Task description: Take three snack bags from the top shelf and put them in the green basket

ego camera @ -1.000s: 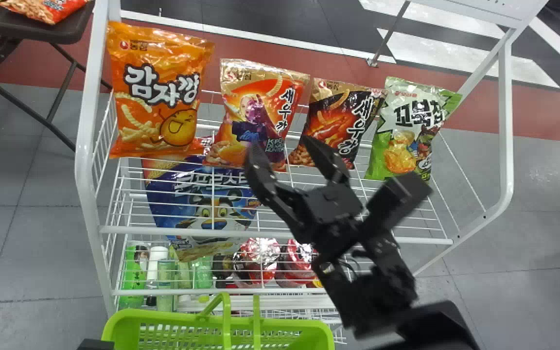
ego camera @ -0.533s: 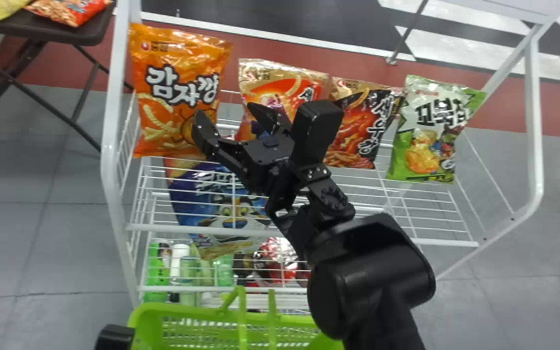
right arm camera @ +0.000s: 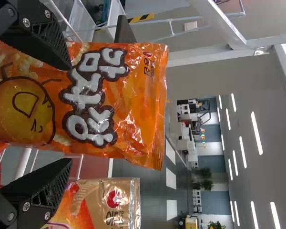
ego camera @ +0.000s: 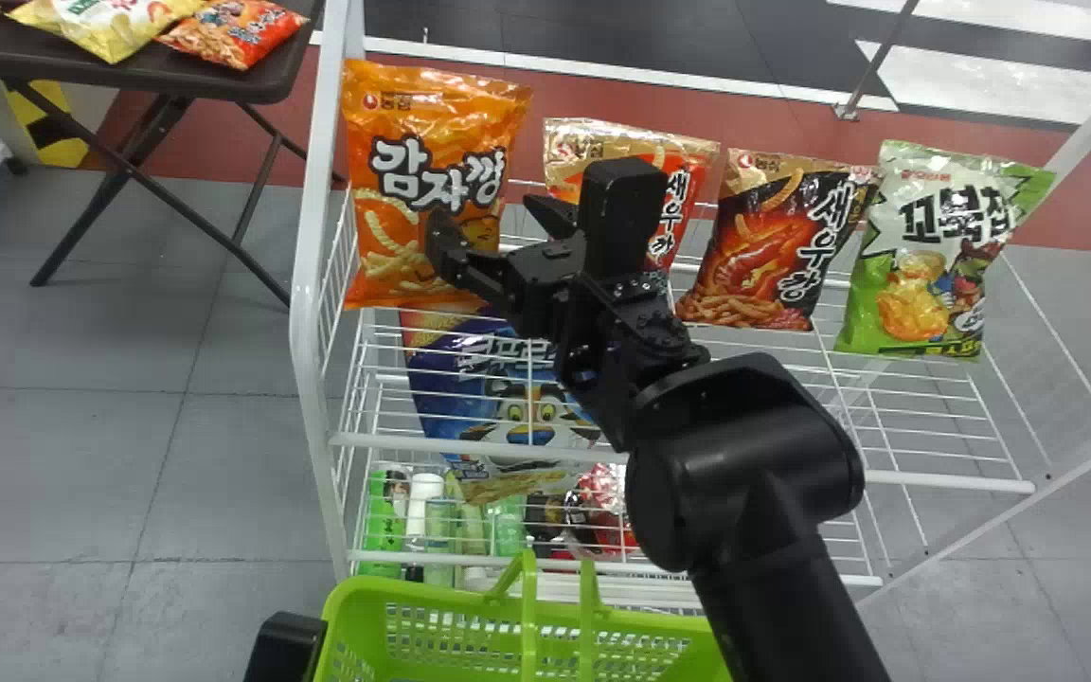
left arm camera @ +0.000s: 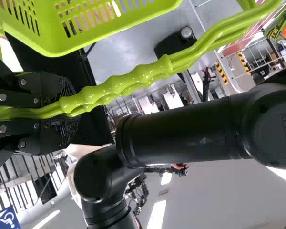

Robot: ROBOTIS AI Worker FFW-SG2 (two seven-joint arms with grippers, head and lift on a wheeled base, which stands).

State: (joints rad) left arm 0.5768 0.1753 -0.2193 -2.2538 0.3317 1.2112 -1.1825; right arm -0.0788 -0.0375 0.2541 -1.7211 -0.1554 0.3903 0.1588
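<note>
We clamp handles [left arm camera: 133, 81] in left gripper [left arm camera: 72, 113], likely steadying basket [ego camera: 345, 599]; right gripper [ego camera: 491, 218] open before orange bag [ego camera: 413, 142], apparent target.

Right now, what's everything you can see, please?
Rack: 1, white, middle
Leftmost bag: 1, orange, top shelf
Second bag: 1, red and gold, top shelf
Third bag: 1, black and red, top shelf
Rightmost bag: 1, green and white, top shelf
Tiger bag: 1, blue, under top shelf
Bottles: several, green and white, lower shelf
Table: 1, dark, back left
Small bags: at least 2, yellow and red, on table
Basket: 1, green, in front of rack
Right hand: 1, black, open by leftmost bag
Left hand: 1, black, holding basket's handles
</note>
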